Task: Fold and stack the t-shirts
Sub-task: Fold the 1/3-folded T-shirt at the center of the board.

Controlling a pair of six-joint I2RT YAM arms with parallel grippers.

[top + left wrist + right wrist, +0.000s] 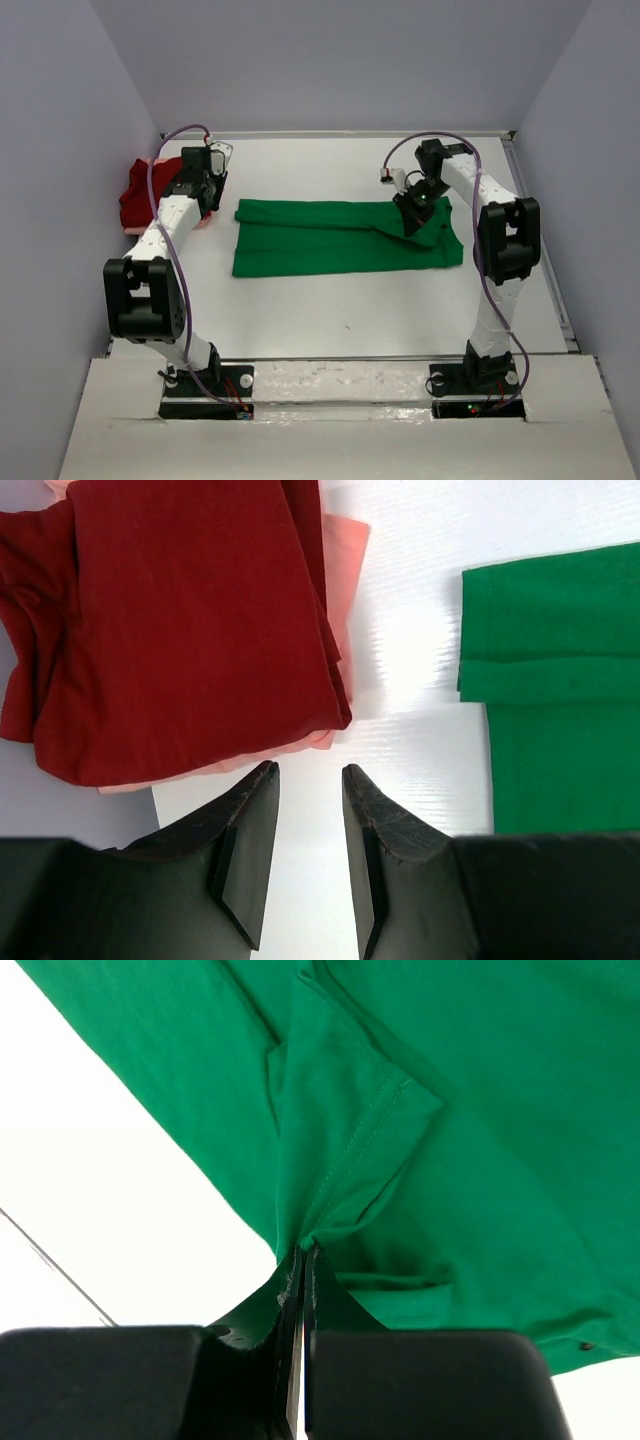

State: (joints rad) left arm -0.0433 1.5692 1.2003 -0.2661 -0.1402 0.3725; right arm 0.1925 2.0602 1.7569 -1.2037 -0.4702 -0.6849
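Shirts number three on the table (pixel 350 310), as you can count: one green shirt (pixel 340 238), one dark red shirt (pixel 180 620) and one pale pink shirt (pixel 347 570). The green shirt lies flat across the middle of the table, folded into a long band running from left to right, with its layered edges showing at the left end. The dark red shirt sits at the table's left edge toward the far-left corner, loosely folded and rumpled on its left side. It lies on top of the pale pink shirt, of which you see only a strip along the right and near sides. Of your two grippers, the right gripper (pixel 303 1250) is pinched tight on a raised fold of the green shirt near that shirt's right end (a stitched hem runs up from the pinch). The left gripper (pixel 307 770) hangs partly open with nothing between its fingers, over bare table between the red-and-pink pile and the green shirt's left end.
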